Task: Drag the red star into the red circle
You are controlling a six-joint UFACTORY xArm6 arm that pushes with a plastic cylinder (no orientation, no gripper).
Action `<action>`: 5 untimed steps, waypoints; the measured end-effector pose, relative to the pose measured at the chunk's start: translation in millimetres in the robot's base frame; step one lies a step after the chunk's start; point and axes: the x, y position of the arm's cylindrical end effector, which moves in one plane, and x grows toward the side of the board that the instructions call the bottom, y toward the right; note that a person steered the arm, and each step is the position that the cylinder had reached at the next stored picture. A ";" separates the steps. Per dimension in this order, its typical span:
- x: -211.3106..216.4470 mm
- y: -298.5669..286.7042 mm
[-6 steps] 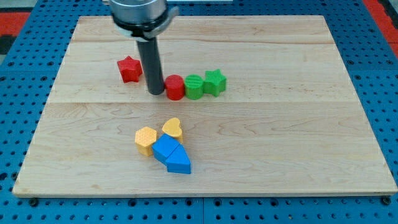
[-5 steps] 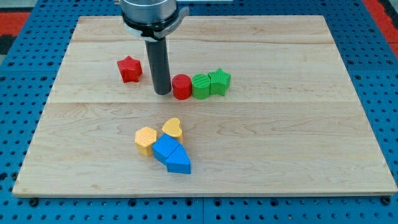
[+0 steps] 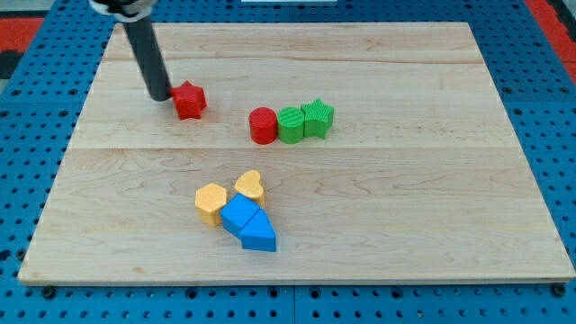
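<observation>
Camera view: my tip [image 3: 159,96] sits just beside the red star [image 3: 189,100], on its left; the red circle [image 3: 263,125] lies apart to the star's right, on the desk [image 3: 405,207]. No jaws here.

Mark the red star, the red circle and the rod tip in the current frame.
red star [image 3: 189,100], camera view, middle of its top face.
red circle [image 3: 263,125], camera view, centre of the cylinder.
my tip [image 3: 160,96], camera view, rod's very end, just to the view's left of the star.
</observation>
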 end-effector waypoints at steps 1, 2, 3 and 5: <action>10.0 28.7; 29.5 38.7; 36.1 51.5; 36.1 63.6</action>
